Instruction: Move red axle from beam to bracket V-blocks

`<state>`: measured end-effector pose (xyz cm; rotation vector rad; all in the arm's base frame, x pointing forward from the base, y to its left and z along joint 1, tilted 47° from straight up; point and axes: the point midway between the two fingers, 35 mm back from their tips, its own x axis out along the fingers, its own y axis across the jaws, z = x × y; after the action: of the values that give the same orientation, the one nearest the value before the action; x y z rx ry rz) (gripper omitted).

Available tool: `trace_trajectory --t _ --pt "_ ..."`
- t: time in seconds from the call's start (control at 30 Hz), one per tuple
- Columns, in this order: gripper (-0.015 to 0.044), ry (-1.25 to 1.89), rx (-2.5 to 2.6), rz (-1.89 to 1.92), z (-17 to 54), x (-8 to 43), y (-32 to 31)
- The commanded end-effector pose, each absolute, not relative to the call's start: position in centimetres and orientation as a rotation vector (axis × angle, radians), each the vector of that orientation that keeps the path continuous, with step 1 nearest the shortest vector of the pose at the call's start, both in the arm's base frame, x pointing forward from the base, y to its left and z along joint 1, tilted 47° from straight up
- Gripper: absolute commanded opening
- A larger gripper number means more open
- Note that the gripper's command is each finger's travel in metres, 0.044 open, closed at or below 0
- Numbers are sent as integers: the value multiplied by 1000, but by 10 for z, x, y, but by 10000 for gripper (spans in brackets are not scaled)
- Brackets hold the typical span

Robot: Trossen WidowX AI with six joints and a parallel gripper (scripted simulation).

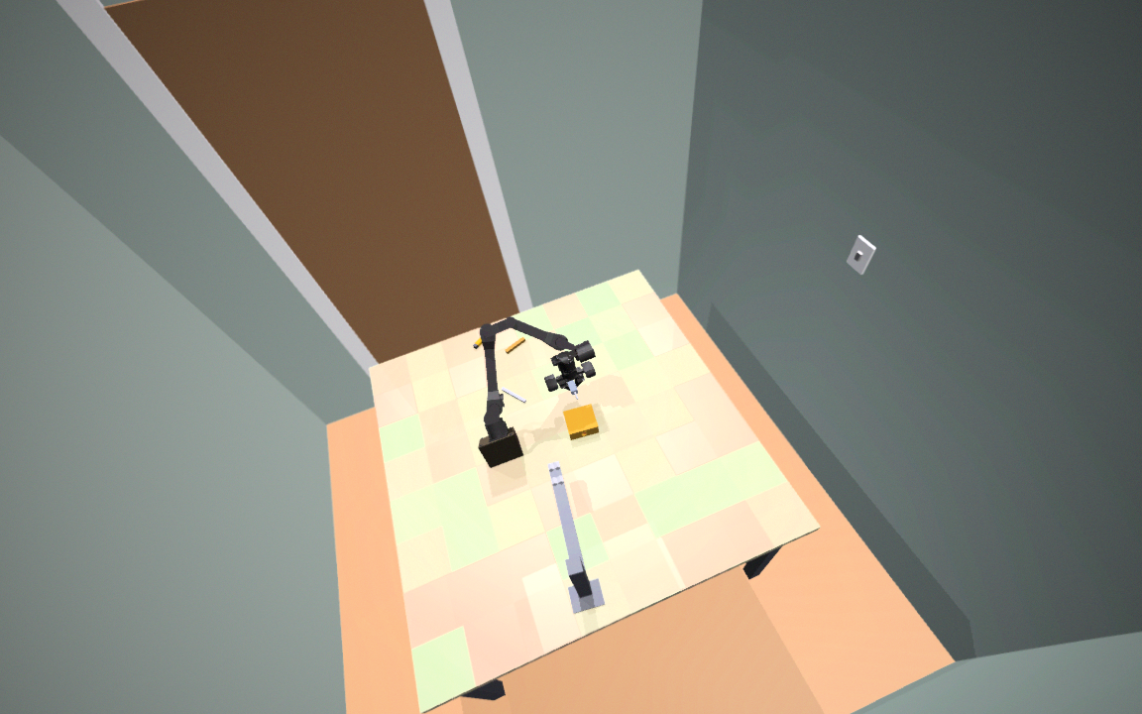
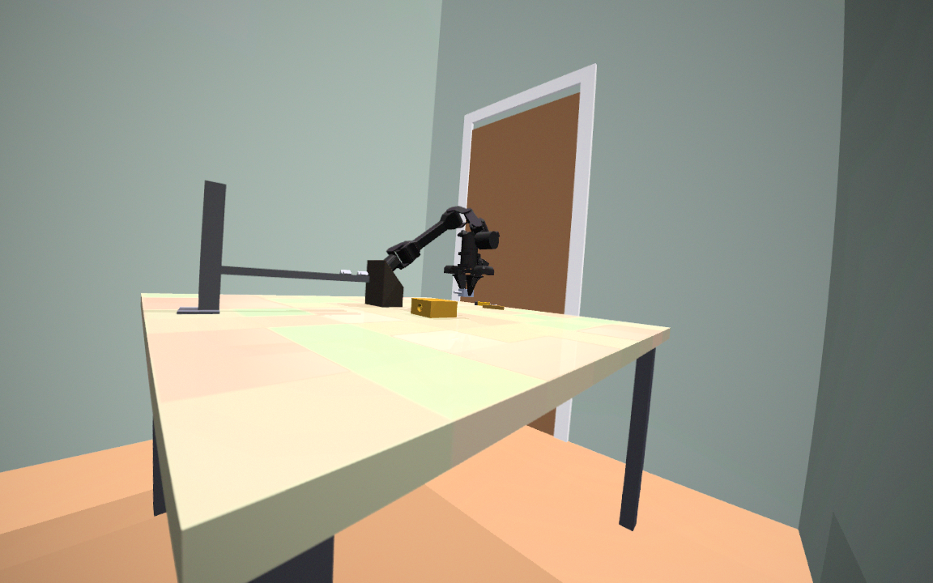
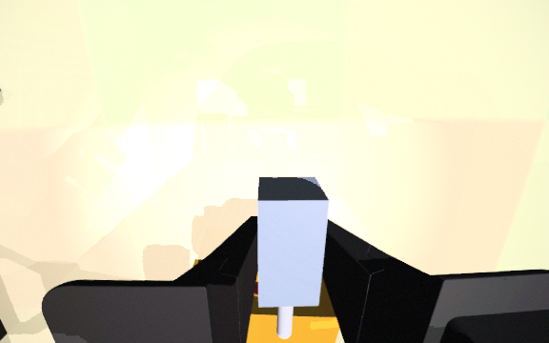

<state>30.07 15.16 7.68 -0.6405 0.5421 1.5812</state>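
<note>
surface finish: table, block and held tool.
tabletop [image 1: 672, 416] [image 2: 354, 347]: smooth, slight sheen, pale reflections. orange block [image 1: 580, 420] [image 2: 433, 308] [image 3: 294, 330]: smooth, plastic-like. pale tool block [image 3: 291, 252] in the gripper [image 1: 573, 387] [image 2: 466, 290] [image 3: 286, 224]: smooth, matt. door [image 1: 317, 160] [image 2: 524, 195]: flat brown, matt. gripper fingers: black, smooth, plastic-like.

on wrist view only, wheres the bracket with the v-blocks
Observer: The top view shows the V-blocks at the free end of the bracket.
Operator: is the pin on the block im holding touching the beam
Observer: No, the top view shows a gap between the tool's load and the beam.
Operator: anything loose outside my view
Observer: Yes, an orange bar lies off toward the door.
</note>
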Motion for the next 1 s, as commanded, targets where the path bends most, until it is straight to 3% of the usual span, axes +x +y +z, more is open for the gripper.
trace_trajectory --t 0.0,0.97 --pt "0 556 -627 1584 70 298 156" --pt "0 552 -622 1585 42 292 188"
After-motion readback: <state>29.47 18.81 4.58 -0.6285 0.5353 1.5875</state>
